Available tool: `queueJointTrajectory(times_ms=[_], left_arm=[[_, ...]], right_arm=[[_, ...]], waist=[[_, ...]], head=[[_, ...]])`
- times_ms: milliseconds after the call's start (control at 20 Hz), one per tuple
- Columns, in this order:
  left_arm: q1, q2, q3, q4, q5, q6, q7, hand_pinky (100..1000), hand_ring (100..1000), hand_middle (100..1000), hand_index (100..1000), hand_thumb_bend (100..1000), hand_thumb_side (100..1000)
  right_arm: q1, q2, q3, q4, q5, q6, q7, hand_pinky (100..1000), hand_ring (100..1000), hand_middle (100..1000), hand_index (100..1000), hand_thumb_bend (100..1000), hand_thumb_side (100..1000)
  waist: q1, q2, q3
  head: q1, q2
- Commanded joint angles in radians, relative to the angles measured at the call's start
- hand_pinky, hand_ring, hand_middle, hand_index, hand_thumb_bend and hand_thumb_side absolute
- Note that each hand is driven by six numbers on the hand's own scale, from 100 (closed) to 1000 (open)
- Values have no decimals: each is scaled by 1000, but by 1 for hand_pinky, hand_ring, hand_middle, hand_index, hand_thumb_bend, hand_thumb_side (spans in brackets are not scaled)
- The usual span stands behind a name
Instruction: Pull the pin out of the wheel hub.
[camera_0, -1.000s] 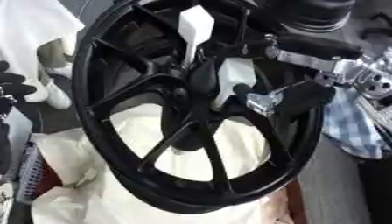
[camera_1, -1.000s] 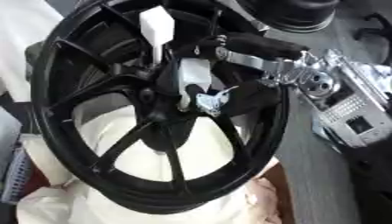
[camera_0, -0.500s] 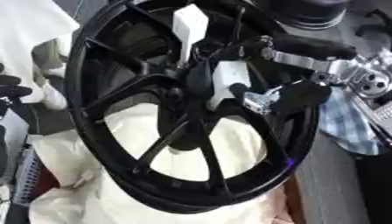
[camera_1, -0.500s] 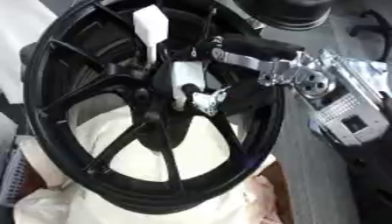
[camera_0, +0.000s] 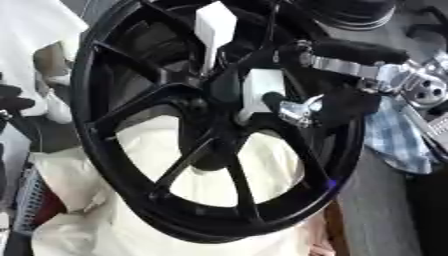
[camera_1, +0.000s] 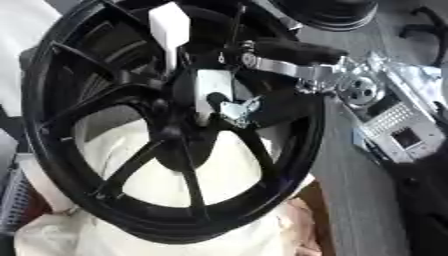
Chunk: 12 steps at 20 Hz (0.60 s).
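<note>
Black wheel hub (camera_0: 166, 165) stands tilted on cream cloth (camera_0: 140, 235), filling the left and centre. Two white pins are present: one (camera_0: 213, 30) at the upper spokes, one (camera_0: 259, 95) at the hub centre. Right hand (camera_0: 302, 107) reaches in from the right, fingers closed around the centre pin. Left hand is partly in view at the far left edge.
</note>
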Motion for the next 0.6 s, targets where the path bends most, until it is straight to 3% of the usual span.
queueJointTrajectory(times_ms=[50, 250, 600], left_arm=[[-9, 1, -1, -16, -4, 0, -3, 736, 574, 567, 759, 100, 736], [-10, 0, -1, -16, -3, 2, -4, 737, 574, 565, 759, 100, 737], [-13, -1, -3, -16, -5, 6, -6, 738, 573, 564, 759, 100, 740]], right_arm=[[-7, -9, -16, -9, 5, -14, 2, 911, 905, 819, 981, 100, 754], [-6, -7, -20, -9, 8, -33, 8, 916, 909, 827, 987, 100, 643], [-6, -2, -21, -9, 28, -36, -6, 907, 898, 814, 971, 100, 612]], waist=[[9, -14, -1], [8, -12, -1], [5, -7, 4]], head=[[3, 6], [5, 6], [1, 6]])
